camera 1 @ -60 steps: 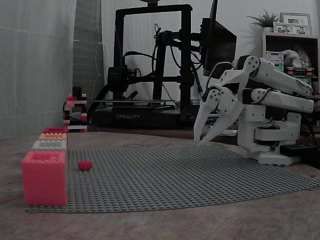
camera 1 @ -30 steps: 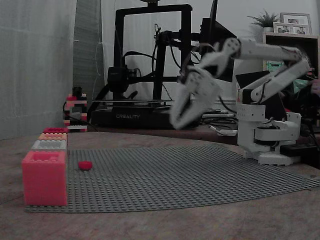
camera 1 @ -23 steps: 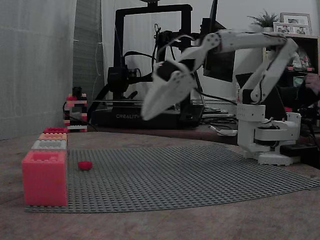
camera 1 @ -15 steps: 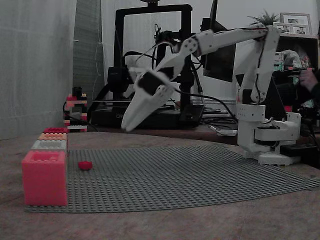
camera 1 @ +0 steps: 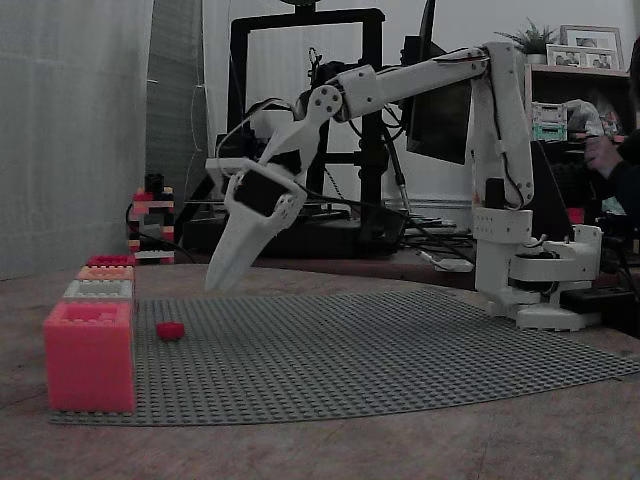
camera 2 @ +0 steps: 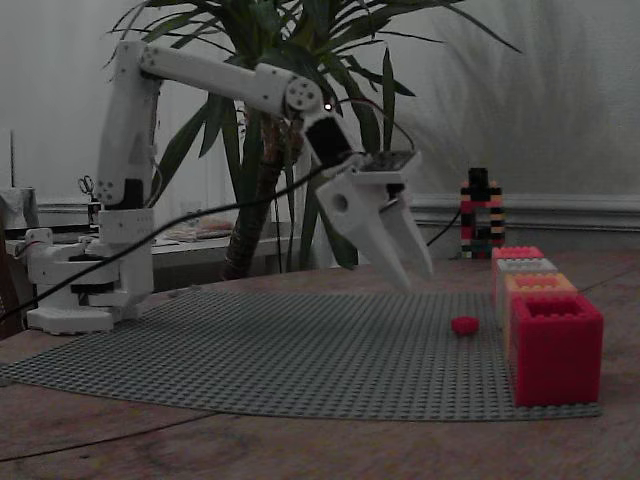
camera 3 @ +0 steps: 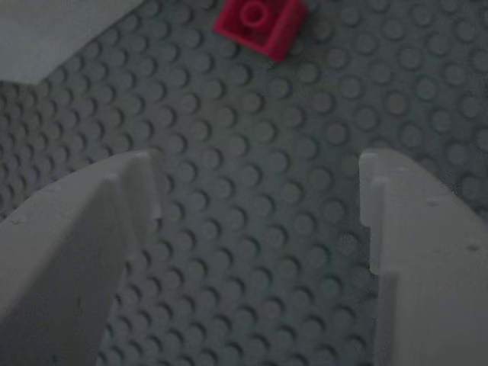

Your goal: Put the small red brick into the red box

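Observation:
The small red brick [camera 1: 170,330] [camera 2: 464,325] lies on the grey studded baseplate [camera 1: 380,350], beside a row of boxes. In the wrist view the brick [camera 3: 259,23] sits at the top edge, ahead of the fingers. The red box [camera 2: 555,345] is the crimson one, nearest in one fixed view and farthest in the row [camera 1: 110,261] in the other. My white gripper [camera 1: 214,286] [camera 2: 412,277] [camera 3: 258,160] hangs open, tips down, a little above the plate. It is short of the brick and holds nothing.
The row also holds a large coral-pink box [camera 1: 88,355], a grey-white box [camera 1: 98,290] and a pale orange box [camera 1: 105,272]. A small brick tower [camera 1: 150,225] and a 3D printer [camera 1: 300,130] stand behind. The arm's base [camera 1: 530,270] is at the plate's right edge.
The arm has stretched out from its folded pose near the base, swinging left across the plate and lowering the gripper toward the brick. The brick and boxes have not moved.

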